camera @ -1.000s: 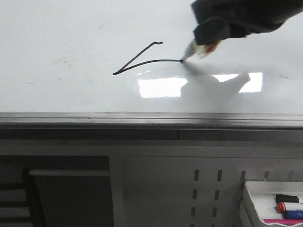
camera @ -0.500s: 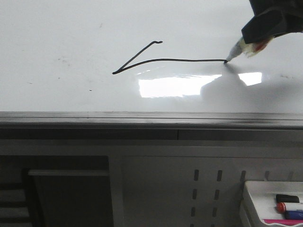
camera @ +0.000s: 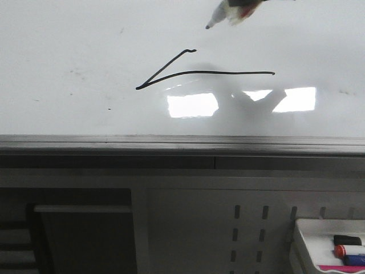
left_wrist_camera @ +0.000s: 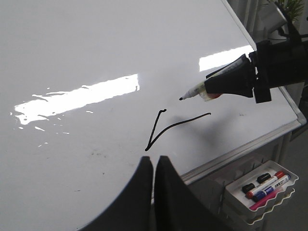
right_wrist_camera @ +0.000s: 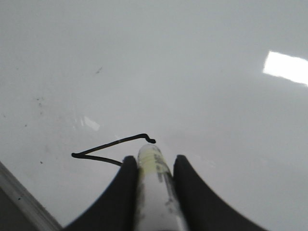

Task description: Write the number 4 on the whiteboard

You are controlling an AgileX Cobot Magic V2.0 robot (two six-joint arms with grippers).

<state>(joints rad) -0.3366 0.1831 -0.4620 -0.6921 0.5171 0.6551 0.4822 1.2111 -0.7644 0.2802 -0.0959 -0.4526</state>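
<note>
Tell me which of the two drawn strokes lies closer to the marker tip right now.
The short slanted stroke: its upper end sits just below-left of the marker tip. The long horizontal bar lies lower, toward the board's near edge.

Unfinished number 4 [camera: 188, 73] on glossy whiteboard [camera: 68, 34]

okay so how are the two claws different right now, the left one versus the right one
The right claw is shut on a marker; the left claw is shut with nothing between its fingers.

The right claw hangs above the whiteboard with the marker tip lifted off the unfinished number 4, out past the slanted stroke's end; the left claw sits back near the board's edge, away from the drawn lines.

Both have dark fingers.
</note>
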